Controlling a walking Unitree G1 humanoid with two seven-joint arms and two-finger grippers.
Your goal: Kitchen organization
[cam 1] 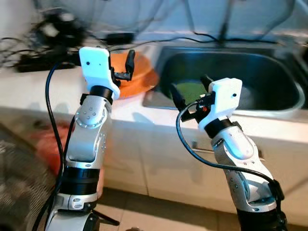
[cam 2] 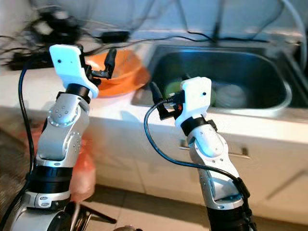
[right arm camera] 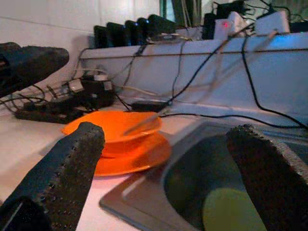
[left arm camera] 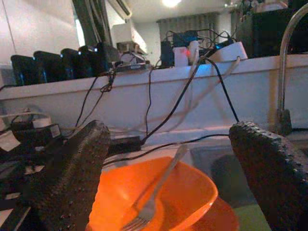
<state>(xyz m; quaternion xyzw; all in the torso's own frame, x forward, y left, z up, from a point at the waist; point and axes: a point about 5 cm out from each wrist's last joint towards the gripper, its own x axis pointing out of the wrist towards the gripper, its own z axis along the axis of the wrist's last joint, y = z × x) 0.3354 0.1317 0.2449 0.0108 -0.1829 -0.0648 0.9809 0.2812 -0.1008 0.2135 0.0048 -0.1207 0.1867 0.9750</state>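
An orange bowl point(left arm camera: 187, 192) with a metal fork point(left arm camera: 159, 187) in it sits on an orange plate point(right arm camera: 137, 159), on the white counter just left of the steel sink point(cam 1: 269, 77). My left gripper point(cam 1: 124, 66) hovers open over the bowl's near side, nothing between its fingers point(left arm camera: 72, 178). My right gripper point(cam 1: 190, 90) is open and empty above the sink's front left corner, pointing at the bowl. A round green item point(right arm camera: 231, 211) lies in the sink beneath it.
White dishes point(cam 2: 231, 96) lie in the sink basin. A faucet point(left arm camera: 284, 67) rises at the back. Black power strips and tangled cables point(cam 1: 53, 38) crowd the back left of the counter. White cabinet fronts point(cam 1: 159, 163) run below. A blurred reddish object point(cam 1: 45, 144) sits low on the left.
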